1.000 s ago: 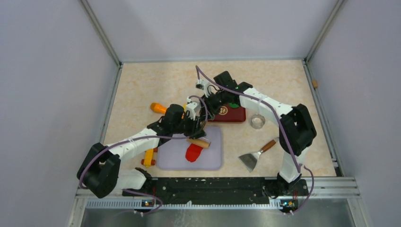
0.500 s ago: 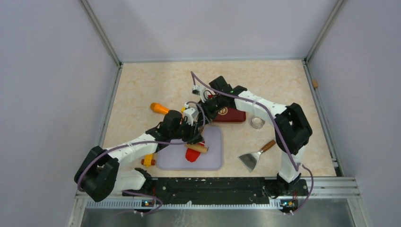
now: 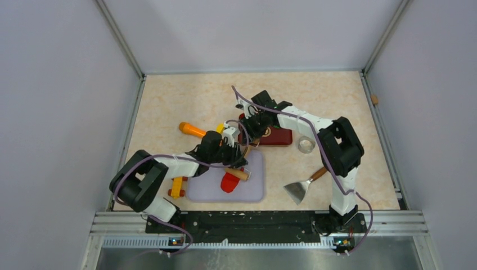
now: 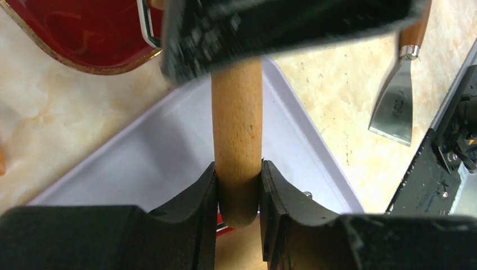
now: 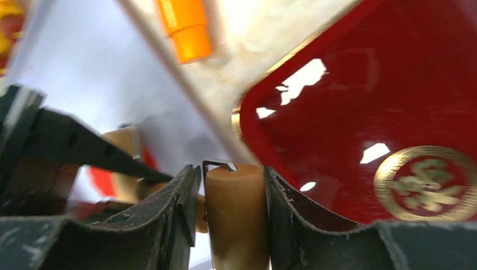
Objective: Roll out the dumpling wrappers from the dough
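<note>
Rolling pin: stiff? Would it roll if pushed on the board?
The rolling pin looks like solid wood, so probably stiff and fairly light. Its smooth round barrel would likely roll across the lilac board if pushed. That smooth surface may slip in the left hand.

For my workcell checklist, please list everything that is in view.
board: 1, lilac, near side of tray.
dough: 1 lump, red, on board.
rolling pin: 1, wooden, on board at dough's far end.
tray: 1, dark red, behind board.
ring: 1, metal, right of tray.
scraper: 1, steel, right of board.
orange tool: 1, orange, left of tray.
yellow tool: 1, yellow, left of board.
left gripper: 1, black, shut on rolling pin.
right gripper: 1, black, shut on pin's other end.
</note>
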